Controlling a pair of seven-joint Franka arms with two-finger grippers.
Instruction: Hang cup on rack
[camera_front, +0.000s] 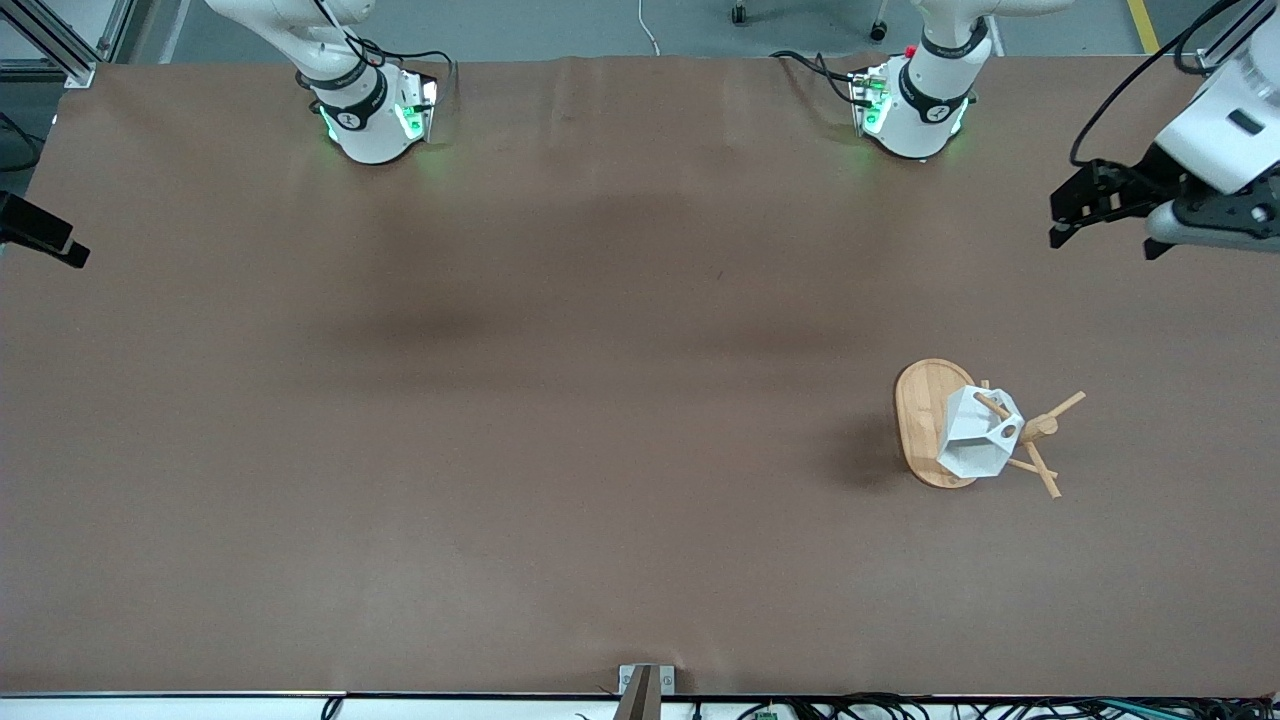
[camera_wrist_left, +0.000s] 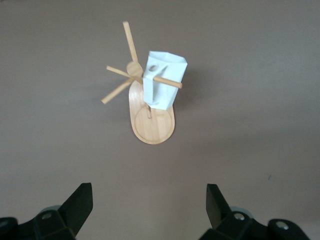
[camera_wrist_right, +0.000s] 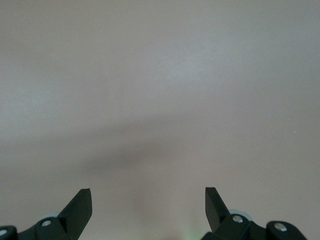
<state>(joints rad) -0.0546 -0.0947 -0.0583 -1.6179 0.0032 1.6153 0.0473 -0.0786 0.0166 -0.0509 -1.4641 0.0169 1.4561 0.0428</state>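
The white faceted cup hangs on a peg of the bamboo rack, the peg passing through the hole in its handle tab. The rack stands toward the left arm's end of the table. The left wrist view shows the cup on the rack as well. My left gripper is open and empty, up in the air over the table top, well apart from the rack; its fingers frame bare table. My right gripper is open and empty at the other end of the table; its wrist view shows only its fingers and table.
The brown table holds nothing else. The arm bases stand along its edge farthest from the front camera. A small metal bracket sits at the nearest edge.
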